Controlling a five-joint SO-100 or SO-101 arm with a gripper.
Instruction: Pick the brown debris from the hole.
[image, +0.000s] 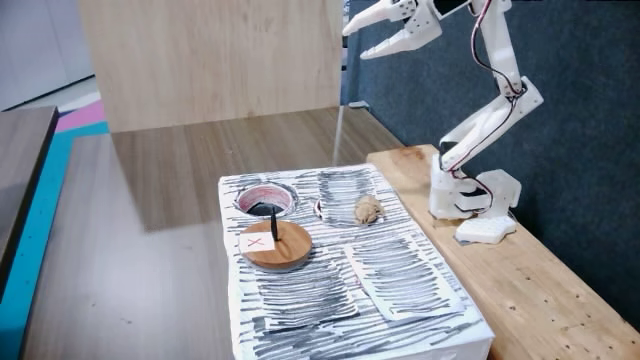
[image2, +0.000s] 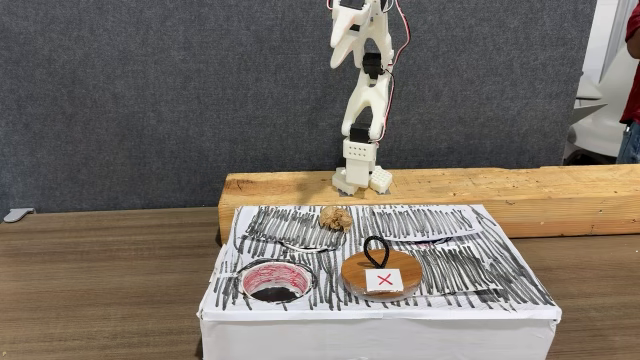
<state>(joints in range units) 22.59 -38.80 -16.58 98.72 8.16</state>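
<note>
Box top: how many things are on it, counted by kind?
Brown debris: 1, lying on the striped top, not in the hole
Hole with a red rim: 1
Wooden disc with a red X and a black loop: 1
Total: 3

Wooden disc (image2: 381, 272) (red X), striped box (image2: 480, 270), wooden beam (image2: 560, 190)
</note>
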